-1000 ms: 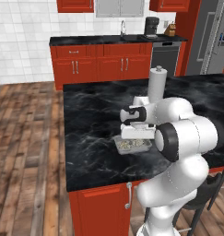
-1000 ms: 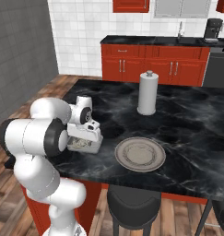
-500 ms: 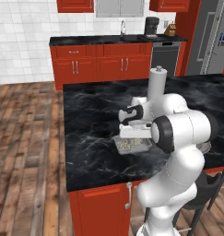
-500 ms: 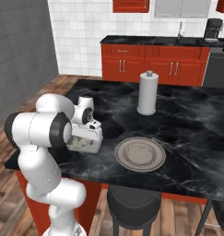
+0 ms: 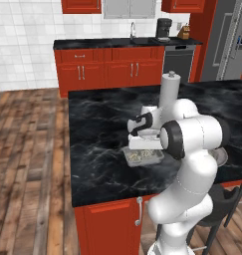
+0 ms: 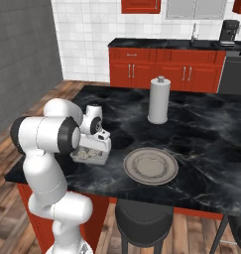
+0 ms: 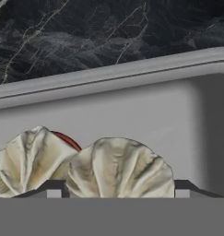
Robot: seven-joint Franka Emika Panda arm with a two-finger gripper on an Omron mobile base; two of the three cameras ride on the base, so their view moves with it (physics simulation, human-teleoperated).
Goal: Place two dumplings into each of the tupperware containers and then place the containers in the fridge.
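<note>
- Where the hand camera looks down into the tupperware container (image 7: 132,110), two dumplings (image 7: 120,168) lie side by side on its grey floor: one sits directly between the two dark fingertips (image 7: 186,186), the other at about 9 o'clock from it, touching it.
- The fingertips stand apart, one on each flank of the nearer dumpling; whether they touch the dough cannot be told.
- The container's raised rim crosses at 12 o'clock from the dumplings, with black marble countertop (image 7: 109,32) beyond it.
- In the left base view, the gripper (image 5: 145,144) is low over the container (image 5: 144,158), which rests on the island counter (image 5: 97,149) near its front edge.
- The arm is folded tight: the elbow sits at about 3 o'clock from the hand, forearm doubled back, wrist pointing down.
- In the right base view, the container (image 6: 90,156) lies at 9 o'clock from a round grey plate (image 6: 150,165), near but apart.
- A paper towel roll (image 6: 159,100) stands upright at 12 o'clock from the plate.
- The fridge (image 5: 227,40) stands at the far right of the left base view, well apart.
</note>
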